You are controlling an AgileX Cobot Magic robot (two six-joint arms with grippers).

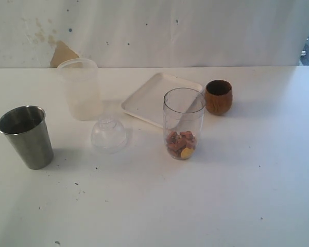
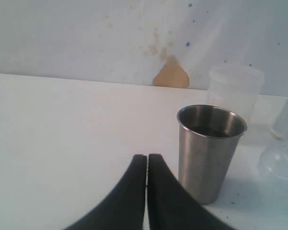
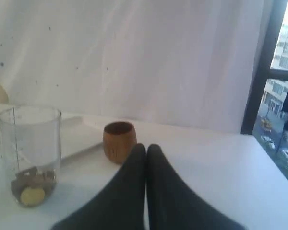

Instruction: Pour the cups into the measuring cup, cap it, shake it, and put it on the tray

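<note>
Two tools: left tool (image 2: 147, 160) and right tool (image 3: 146, 149) pressed together, empty
Clear cup (image 1: 184, 110): bits (image 1: 181, 143) at bottom
Cap (image 1: 108, 135): on worktop (image 1: 221, 195), neck up

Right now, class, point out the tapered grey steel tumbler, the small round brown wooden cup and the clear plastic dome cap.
Grey steel tumbler (image 1: 28, 141), exterior view, on its outer wall.
Brown wooden cup (image 1: 218, 100), exterior view, on its front side.
Clear plastic dome cap (image 1: 108, 136), exterior view, on its domed body.
</note>
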